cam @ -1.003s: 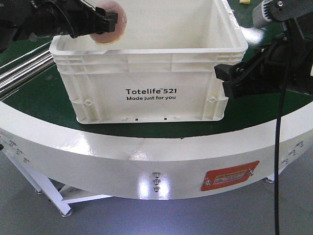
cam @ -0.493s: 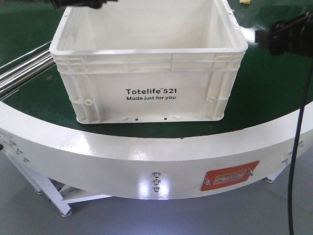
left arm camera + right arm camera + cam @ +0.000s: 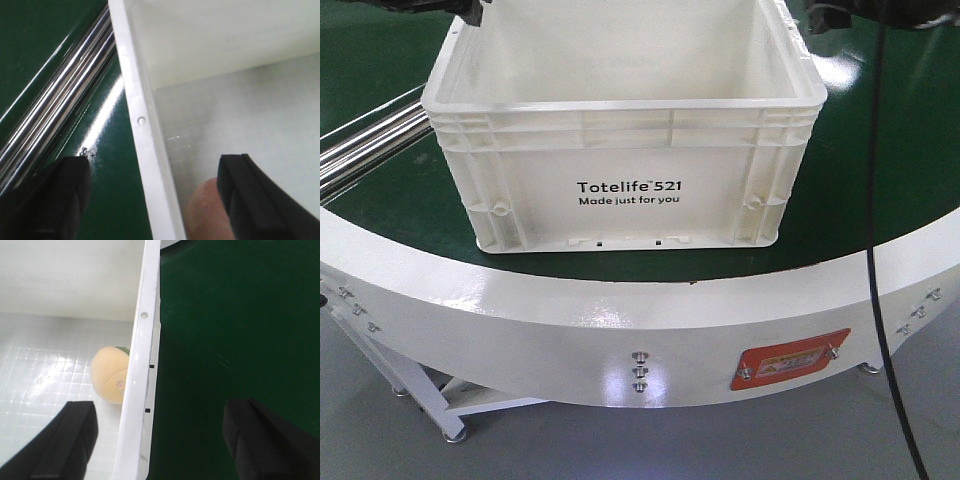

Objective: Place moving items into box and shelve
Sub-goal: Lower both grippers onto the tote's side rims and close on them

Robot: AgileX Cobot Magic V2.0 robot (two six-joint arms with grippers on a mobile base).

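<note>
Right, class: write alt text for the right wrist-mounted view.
A yellow-orange plush fruit with a green leaf lies inside the white crate, beside its wall. The open right gripper straddles the crate's rim, one finger over the crate floor, one over the green surface.

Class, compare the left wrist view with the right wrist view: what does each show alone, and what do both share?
Left wrist only: chrome rails beside the crate, and the brown-pink ball inside it, partly hidden by a finger. Right wrist only: the yellow-orange fruit on the crate floor against the wall. Both: the crate's white rim, the green table, and the left gripper and right gripper, each open astride that rim.
</note>
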